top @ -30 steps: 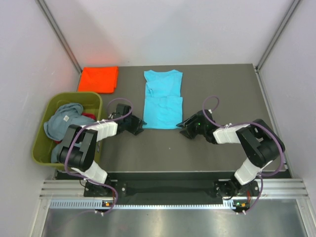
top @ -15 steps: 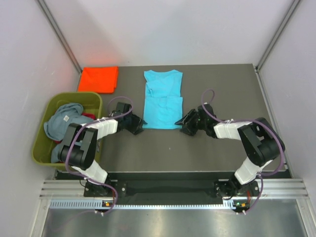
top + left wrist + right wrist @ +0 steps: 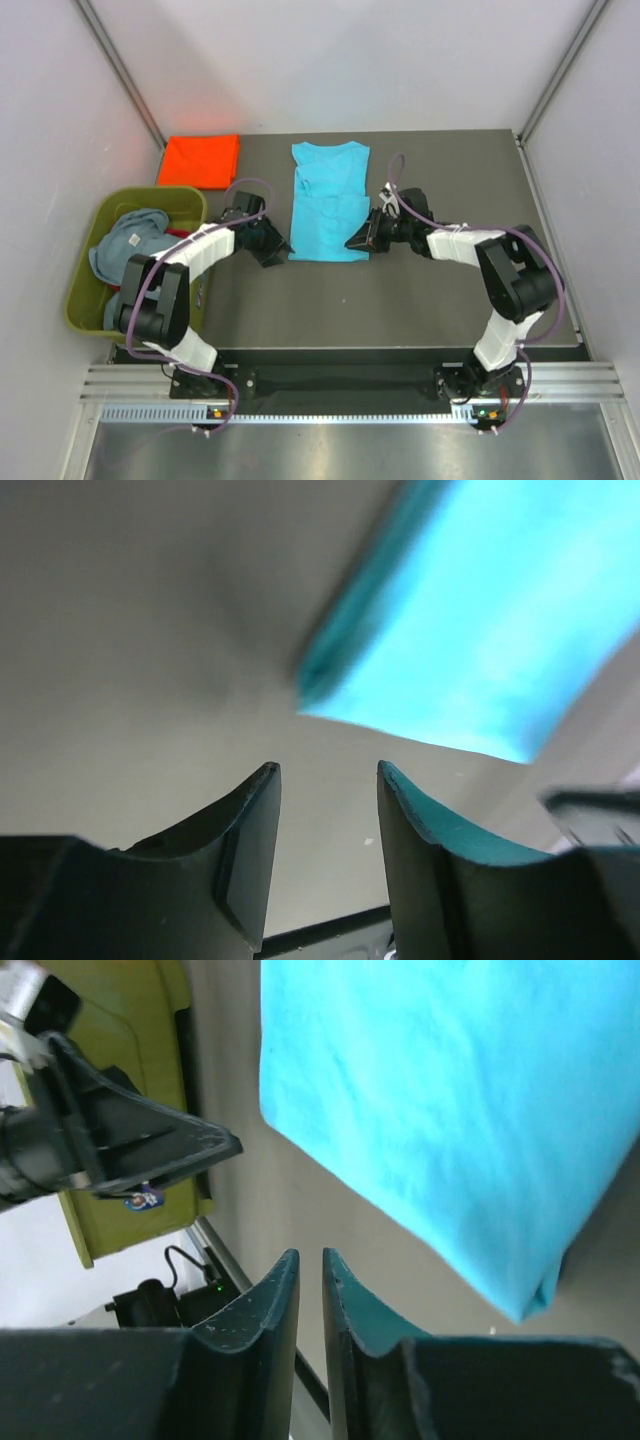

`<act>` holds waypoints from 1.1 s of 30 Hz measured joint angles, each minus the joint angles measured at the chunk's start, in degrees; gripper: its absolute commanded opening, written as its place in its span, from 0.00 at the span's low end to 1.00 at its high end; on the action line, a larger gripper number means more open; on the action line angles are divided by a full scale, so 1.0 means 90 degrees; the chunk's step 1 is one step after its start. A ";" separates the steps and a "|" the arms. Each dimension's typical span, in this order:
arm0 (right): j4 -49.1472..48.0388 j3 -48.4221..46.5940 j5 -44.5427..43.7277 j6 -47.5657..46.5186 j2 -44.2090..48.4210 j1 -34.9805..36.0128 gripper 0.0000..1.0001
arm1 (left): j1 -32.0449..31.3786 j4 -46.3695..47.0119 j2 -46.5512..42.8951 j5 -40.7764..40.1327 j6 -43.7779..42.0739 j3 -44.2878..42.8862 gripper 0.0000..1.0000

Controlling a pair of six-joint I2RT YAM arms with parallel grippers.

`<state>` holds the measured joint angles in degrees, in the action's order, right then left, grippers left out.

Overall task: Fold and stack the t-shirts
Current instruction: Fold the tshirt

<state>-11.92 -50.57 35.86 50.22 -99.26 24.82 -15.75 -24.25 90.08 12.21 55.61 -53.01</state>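
**Both grippers at the turquoise shirt's near corners**

I see the turquoise t-shirt (image 3: 330,203) folded mid-table. My left gripper (image 3: 272,247) sits by its near-left corner, jaws parted, holding nothing. My right gripper (image 3: 356,241), at the near-right corner, looks nearly closed on air. The orange-red t-shirt (image 3: 200,160) lies at the table's far-left corner.

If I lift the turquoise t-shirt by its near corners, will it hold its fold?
Probably not. The turquoise t-shirt lies flat in thin soft layers, so it should droop between the grip points. It looks light. Its loose near edge may well open, since nothing pins the fold.
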 measured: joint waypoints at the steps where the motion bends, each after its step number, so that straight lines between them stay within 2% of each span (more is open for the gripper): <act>1: -0.0087 -0.0087 0.0075 -0.0017 -0.0165 -0.0015 0.14 | 0.0002 0.0010 0.0051 0.0097 -0.0087 -0.0126 0.48; 9: -0.0682 -0.0068 0.0408 -0.0007 -0.1086 -0.0087 0.15 | 0.0002 0.0629 0.0962 0.1095 -0.0653 -0.0920 0.47; 13: -0.1056 -0.0078 0.0614 -0.0010 -0.1484 -0.0216 0.16 | 0.0002 0.0971 0.1532 0.1511 -0.0665 -0.1144 0.51; 16: -0.1010 -0.0289 0.0896 -0.0017 -0.1763 -0.0364 0.21 | 0.0015 0.0918 0.1999 0.1545 -0.0828 -0.1634 0.55; 17: -0.0945 -0.0364 0.0923 -0.0046 -0.1780 -0.0381 0.32 | 0.0022 0.0913 0.2106 0.1540 -0.0891 -0.1804 0.58; 20: -0.0452 -0.0814 0.0911 -0.0376 -0.1778 -0.0486 0.46 | 0.0095 0.0695 0.2392 0.1469 -0.1309 -0.2543 0.60; 21: -0.0221 -0.0991 0.0889 -0.0525 -0.1775 -0.0522 0.48 | 0.0131 0.0595 0.2480 0.1421 -0.1477 -0.2822 0.61; 27: 0.1455 -0.2506 0.0612 -0.1464 -0.1797 -0.0952 0.51 | 0.0389 0.0087 0.3412 0.1224 -0.2380 -0.4658 0.62; 33: 0.2329 -0.4170 0.0308 -0.2018 -0.2317 -0.1406 0.52 | 0.0617 -0.0313 0.4226 0.1219 -0.2839 -0.5231 0.63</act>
<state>9.04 -88.09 38.63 32.05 -120.11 12.16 -10.20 -27.07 128.11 23.18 30.06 -100.09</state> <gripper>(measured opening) 0.521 0.625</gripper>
